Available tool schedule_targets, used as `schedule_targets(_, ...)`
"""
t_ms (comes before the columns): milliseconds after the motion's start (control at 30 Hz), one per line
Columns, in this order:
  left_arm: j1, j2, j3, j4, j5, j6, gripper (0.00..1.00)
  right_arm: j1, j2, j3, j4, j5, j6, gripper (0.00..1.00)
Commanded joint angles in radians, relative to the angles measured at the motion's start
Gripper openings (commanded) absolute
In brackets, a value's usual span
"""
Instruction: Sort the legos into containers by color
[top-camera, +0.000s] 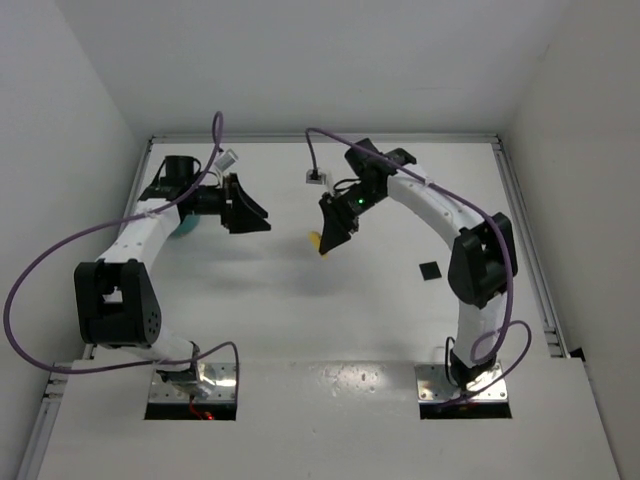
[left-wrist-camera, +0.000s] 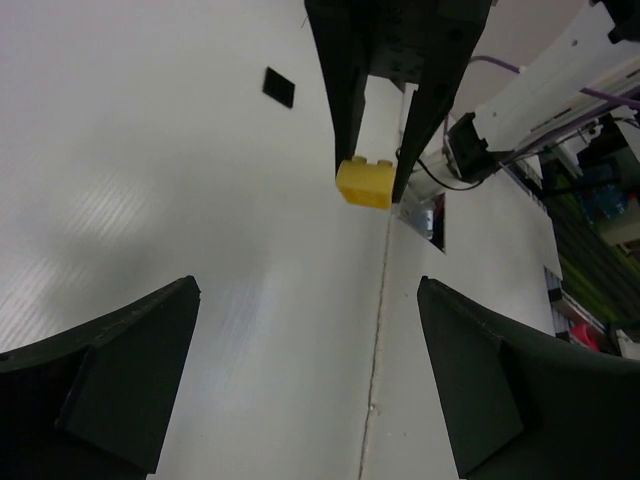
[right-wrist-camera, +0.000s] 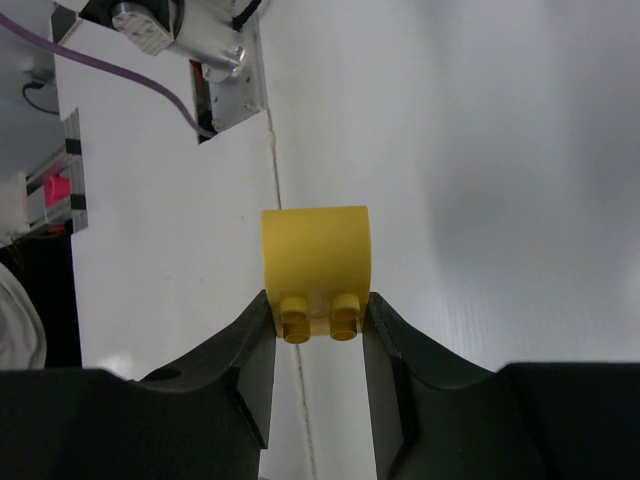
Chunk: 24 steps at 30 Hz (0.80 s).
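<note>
My right gripper (top-camera: 325, 238) is shut on a yellow lego (top-camera: 316, 241) and holds it above the table's middle. In the right wrist view the lego (right-wrist-camera: 316, 262) sits between the fingertips with its studs facing the camera, at the right gripper (right-wrist-camera: 318, 318). My left gripper (top-camera: 250, 215) is open and empty, facing the right one. In the left wrist view the left gripper (left-wrist-camera: 308, 292) is spread wide, and the lego (left-wrist-camera: 364, 184) shows ahead, pinched by the right gripper's fingers (left-wrist-camera: 345, 90). A sliver of the teal bowl (top-camera: 184, 229) shows behind the left arm; its compartments are hidden. No other legos are in view.
A small black square (top-camera: 430, 271) lies flat on the table right of the middle; it also shows in the left wrist view (left-wrist-camera: 279, 87). White walls close in the table on the left, back and right. A seam (left-wrist-camera: 378, 330) runs across the tabletop.
</note>
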<state>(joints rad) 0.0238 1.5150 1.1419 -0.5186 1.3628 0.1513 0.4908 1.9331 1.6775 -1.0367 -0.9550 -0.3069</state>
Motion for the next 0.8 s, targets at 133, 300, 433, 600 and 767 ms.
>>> schedule_targets(133, -0.091, -0.041, 0.038, 0.006, 0.073, -0.004, 0.95, 0.101, 0.047, 0.168, 0.078, -0.059, 0.074, 0.16)
schedule_targets(300, -0.091, -0.041, 0.038, 0.006, 0.082, 0.007, 0.94, 0.129, 0.122, 0.261, 0.092, -0.145, 0.153, 0.16)
schedule_targets(433, -0.091, -0.041, 0.038, 0.006, 0.107, 0.016, 0.94, 0.138, 0.145, 0.275, 0.092, -0.154, 0.163, 0.16)
schedule_targets(600, -0.091, -0.05, 0.038, 0.006, 0.125, 0.025, 0.92, 0.16, 0.145, 0.284, 0.092, -0.154, 0.163, 0.16)
schedule_targets(767, -0.101, -0.041, 0.038, 0.006, 0.136, 0.025, 0.77, 0.16, 0.145, 0.303, 0.092, -0.154, 0.172, 0.16)
